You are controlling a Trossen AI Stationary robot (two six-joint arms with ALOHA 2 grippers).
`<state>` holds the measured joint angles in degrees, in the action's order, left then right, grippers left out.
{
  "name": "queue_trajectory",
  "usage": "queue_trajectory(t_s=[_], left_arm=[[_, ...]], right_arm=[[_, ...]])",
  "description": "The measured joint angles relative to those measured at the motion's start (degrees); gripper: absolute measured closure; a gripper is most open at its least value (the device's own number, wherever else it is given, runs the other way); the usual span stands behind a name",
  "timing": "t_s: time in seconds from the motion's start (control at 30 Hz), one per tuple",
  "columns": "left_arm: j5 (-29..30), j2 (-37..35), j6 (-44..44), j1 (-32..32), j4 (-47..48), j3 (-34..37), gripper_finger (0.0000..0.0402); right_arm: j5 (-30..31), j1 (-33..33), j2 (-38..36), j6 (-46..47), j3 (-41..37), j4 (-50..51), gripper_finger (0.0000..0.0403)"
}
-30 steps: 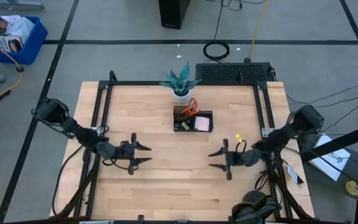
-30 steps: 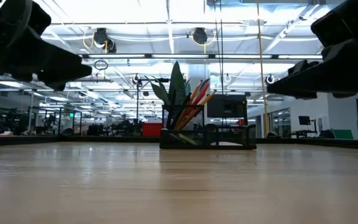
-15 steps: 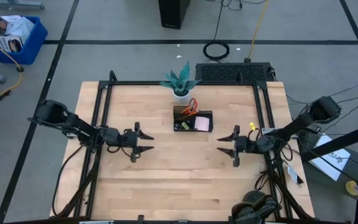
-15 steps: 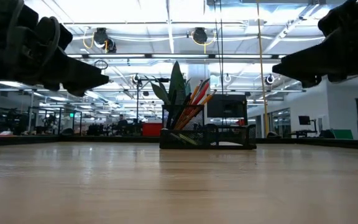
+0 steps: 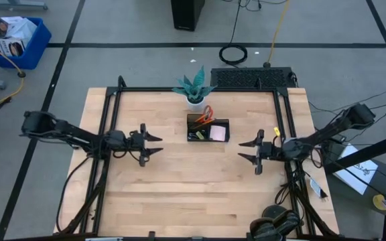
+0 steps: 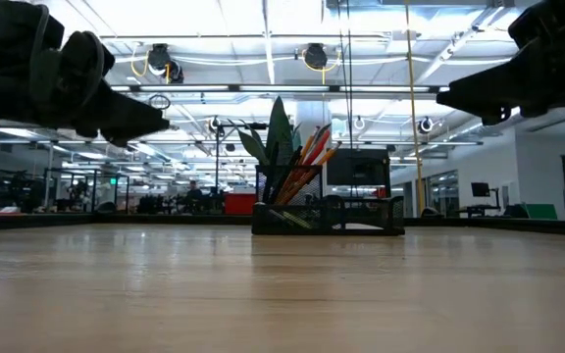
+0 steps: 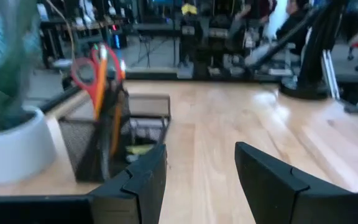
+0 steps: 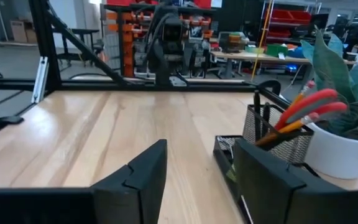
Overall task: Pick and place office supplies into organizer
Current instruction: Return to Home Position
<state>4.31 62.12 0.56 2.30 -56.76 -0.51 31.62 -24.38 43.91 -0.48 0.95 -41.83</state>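
Observation:
The black mesh organizer [image 5: 208, 128] stands on the table's far middle. Its taller compartment holds the red-handled scissors [image 5: 206, 114], orange pencils [image 6: 307, 152] and black pens [image 8: 260, 115]. The lower one holds the pink sticky-note pad [image 5: 218, 133] and yellow-green clips [image 5: 194, 136]. My left gripper [image 5: 159, 145] hovers open to the organizer's left and a little nearer. My right gripper [image 5: 240, 150] hovers open to its right. Both point inward, above the table, and hold nothing. The organizer [image 7: 110, 143] and scissors [image 7: 89, 71] show in the left wrist view, and the organizer [image 8: 272, 134] in the right wrist view.
A white pot with a teal plant [image 5: 194, 90] stands just behind the organizer, at the table's far edge. A black frame rail [image 5: 112, 134] runs along each side of the table. Bare wood [image 5: 193, 194] lies between and in front of the grippers.
Both grippers have moved toward the table's far edge, drawing level with the organizer's near side; the right one has also shifted a little to the right. Both have stayed open. The organizer and its contents have not moved.

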Motion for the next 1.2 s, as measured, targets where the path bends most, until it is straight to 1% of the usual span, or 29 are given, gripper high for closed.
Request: queue_trajectory(t_s=[0.07,0.27,0.37,0.53,0.73,0.83,0.9,1.07,1.2], left_arm=[[-0.02,-4.12,-0.35,-0.49,3.12,-0.02,0.0206],[-0.92,-18.45,-0.24,-1.18,18.21,-0.02,0.0206],[-1.31,-25.62,-0.22,-1.16,25.11,-0.02,0.0206],[-1.32,-34.61,-0.35,-0.67,31.63,-0.02,0.0206],[-1.29,-42.77,-0.31,-0.33,41.86,-0.02,0.0206],[-1.29,-46.58,-0.28,-0.33,45.62,-0.02,0.0206],[-1.29,-49.09,-0.41,-0.33,47.46,-0.03,0.0206],[-0.20,-54.85,-1.22,-0.35,54.80,-0.09,0.0206],[-1.57,-57.64,-2.62,-0.30,55.82,-0.24,0.0206]], right_arm=[[0.03,0.00,-3.70,0.11,0.00,3.66,0.0231],[0.08,-0.02,-14.57,0.19,-0.03,11.90,0.0233],[0.08,-0.02,-19.72,0.50,-0.04,17.62,0.0234],[0.08,-0.02,-26.52,1.75,-0.07,25.72,0.0234],[0.38,-0.02,-33.40,1.01,-0.08,32.28,0.0230],[3.87,-0.04,-36.81,1.96,-0.09,36.42,0.0230],[5.88,-0.02,-38.03,2.19,-0.05,36.65,0.0230],[5.81,-0.13,-40.29,0.69,-0.04,37.01,0.0230],[5.91,-0.13,-41.97,-0.23,-0.04,37.19,0.0231]])
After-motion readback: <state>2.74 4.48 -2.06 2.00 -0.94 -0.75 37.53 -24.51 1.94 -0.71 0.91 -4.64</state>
